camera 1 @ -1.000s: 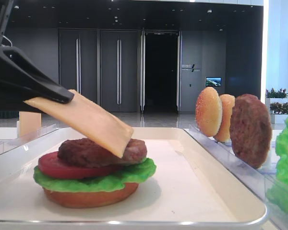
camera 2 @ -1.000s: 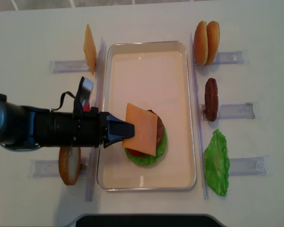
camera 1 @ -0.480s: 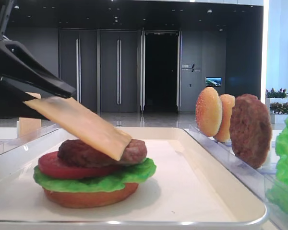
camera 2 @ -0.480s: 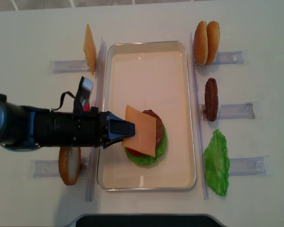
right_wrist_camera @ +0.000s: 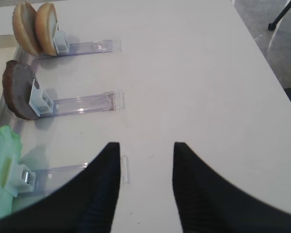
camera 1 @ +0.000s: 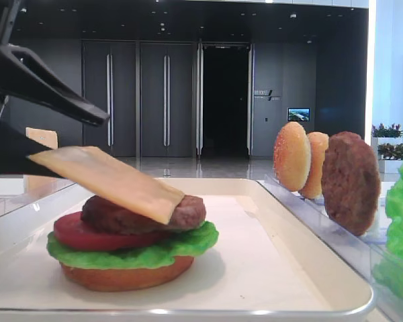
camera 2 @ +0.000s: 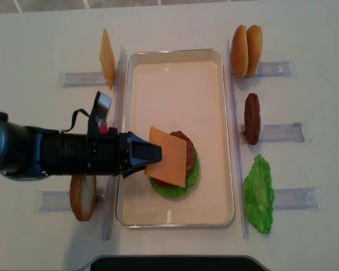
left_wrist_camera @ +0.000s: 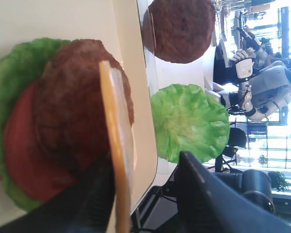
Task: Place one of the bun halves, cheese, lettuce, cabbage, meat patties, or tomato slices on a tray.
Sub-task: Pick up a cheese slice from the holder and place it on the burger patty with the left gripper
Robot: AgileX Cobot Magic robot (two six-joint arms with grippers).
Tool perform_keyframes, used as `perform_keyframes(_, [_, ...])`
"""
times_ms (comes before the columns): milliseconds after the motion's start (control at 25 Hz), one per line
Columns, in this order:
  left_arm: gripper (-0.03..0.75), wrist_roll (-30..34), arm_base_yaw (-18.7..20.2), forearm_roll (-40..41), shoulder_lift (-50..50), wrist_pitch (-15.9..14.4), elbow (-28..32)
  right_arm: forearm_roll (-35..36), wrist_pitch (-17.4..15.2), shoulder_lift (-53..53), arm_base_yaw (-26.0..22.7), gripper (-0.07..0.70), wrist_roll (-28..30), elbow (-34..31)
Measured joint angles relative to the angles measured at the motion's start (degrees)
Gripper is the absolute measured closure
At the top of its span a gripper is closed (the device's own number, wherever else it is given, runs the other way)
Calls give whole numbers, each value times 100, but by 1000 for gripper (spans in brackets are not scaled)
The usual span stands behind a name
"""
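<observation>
Cream tray (camera 2: 214, 141), rounded corners and raised rim, holding one stack near its front: flat orange-brown bun base (camera 1: 124, 276), ruffled lettuce (camera 1: 138, 253), smooth red tomato slice (camera 1: 80, 235), grainy dark patty (camera 1: 188, 211). Thin square cheese (camera 2: 168, 156) leaning on the patty, far edge down on the meat, near edge raised and resting on the lower finger of the left gripper (camera 2: 137, 156); upper finger lifted clear, jaws parted, cheese released from the pinch.

Clear racks on the table beside the tray: two sesame buns (camera 2: 246, 51), a second patty (camera 2: 252, 118) and a loose lettuce leaf (camera 2: 259, 193) to the right; spare cheese slice (camera 2: 107, 58) and another bun (camera 2: 82, 197) to the left, that bun partly hidden under the arm. Something red behind the left gripper, too covered to make out.

Right gripper (right_wrist_camera: 146, 160) over bare table, fingers apart, holding nothing.
</observation>
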State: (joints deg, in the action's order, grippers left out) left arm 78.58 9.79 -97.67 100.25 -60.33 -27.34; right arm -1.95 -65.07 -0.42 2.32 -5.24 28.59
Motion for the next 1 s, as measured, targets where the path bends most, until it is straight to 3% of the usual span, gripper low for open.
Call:
perform_keyframes(120, [302, -102, 0, -2, 0, 0, 0, 0, 0, 0, 0, 347, 0, 0])
perform_keyframes(240, [249, -179, 0, -6, 0, 0, 0, 0, 0, 0, 0, 347, 0, 0])
perform_keyframes(360, [237, -375, 0, -1, 0, 24, -71, 0, 0, 0, 0, 347, 0, 0])
perform_keyframes(680, [233, -1807, 5, 966, -438, 761, -611, 0, 0, 0, 0, 347, 0, 0])
perform_keyframes(1000, [233, -2259, 9, 1383, -469, 928, -680, 0, 0, 0, 0, 347, 0, 0])
